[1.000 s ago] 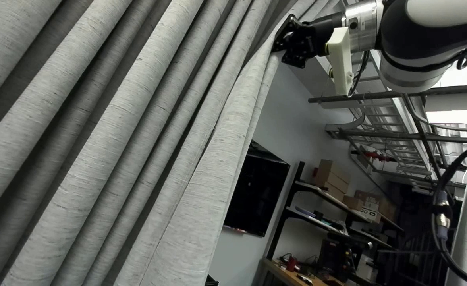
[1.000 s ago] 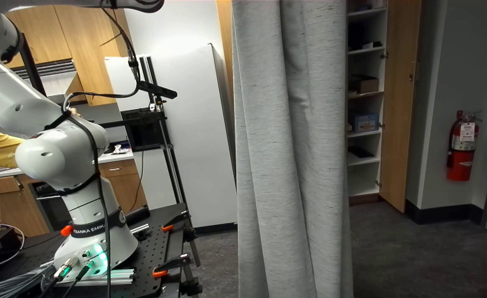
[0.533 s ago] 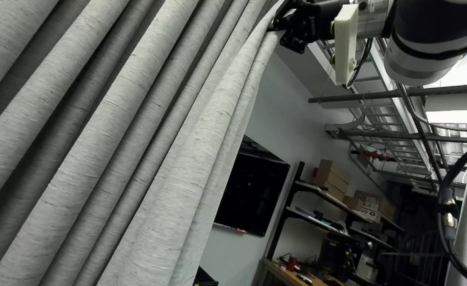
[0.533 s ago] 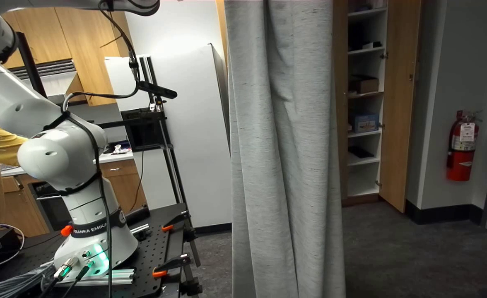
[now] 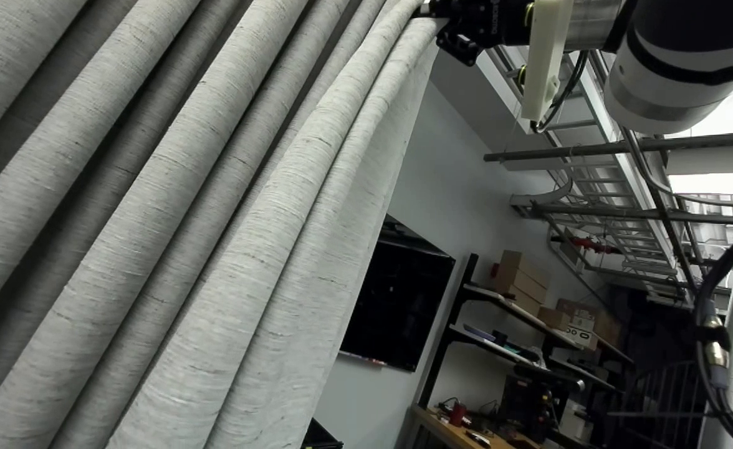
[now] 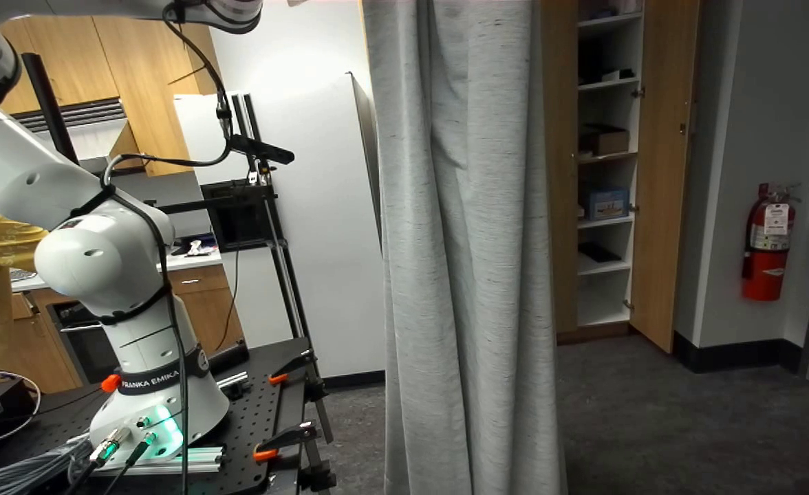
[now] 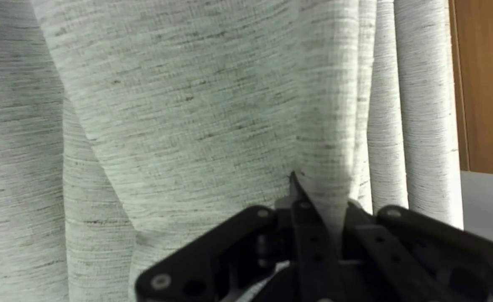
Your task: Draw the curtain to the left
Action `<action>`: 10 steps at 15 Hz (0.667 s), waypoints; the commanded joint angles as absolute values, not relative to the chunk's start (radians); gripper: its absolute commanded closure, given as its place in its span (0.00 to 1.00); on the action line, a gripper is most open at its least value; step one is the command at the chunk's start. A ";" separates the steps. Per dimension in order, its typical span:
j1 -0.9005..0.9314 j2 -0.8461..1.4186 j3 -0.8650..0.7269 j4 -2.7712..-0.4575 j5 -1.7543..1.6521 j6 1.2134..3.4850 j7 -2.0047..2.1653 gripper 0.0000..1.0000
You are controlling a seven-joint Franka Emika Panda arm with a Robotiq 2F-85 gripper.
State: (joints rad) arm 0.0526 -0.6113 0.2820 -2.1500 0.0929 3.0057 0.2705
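Currently dealing with the light-grey woven curtain (image 6: 463,254), showing between a tall pale cabinet (image 6: 322,227) and an open wooden cupboard (image 6: 607,295) in an exterior view and running out of the picture at top and bottom. Filling the left of an exterior view, too, with long slanting pleats (image 5: 154,206).

Pinching one fold of it in the claw (image 7: 328,209): pressing both fingers (image 7: 309,226) onto the cloth in the wrist view, leaving hardly any gap beyond the cloth's own thickness. Bunching the fabric up to that grip near the top edge of an exterior view, with free folds dropping below.

Counting the grasp as done. Reading the curtain's slight leftward lean at the top as a sideways tug, so probably sitting partway through the pull rather than at its end. Probably leaving for later some more drawing to the left, then releasing the cloth and backing off. Not being able to tell the intended stopping point, nor the viewpoint behind "left".

Farther out, bearing the claw on a white Franka Emika arm (image 6: 105,261) and standing it on a black perforated bench (image 6: 246,409). Also noticing a red fire extinguisher (image 6: 769,254) right of the cupboard and a dark wall screen (image 5: 397,293) just past the curtain's edge.
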 commanded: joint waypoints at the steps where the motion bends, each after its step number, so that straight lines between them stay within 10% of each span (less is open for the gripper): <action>1: 0.164 -0.598 0.318 -2.259 0.154 3.066 0.289 1.00; 10: 0.182 -0.577 0.342 -2.301 0.188 3.199 0.288 1.00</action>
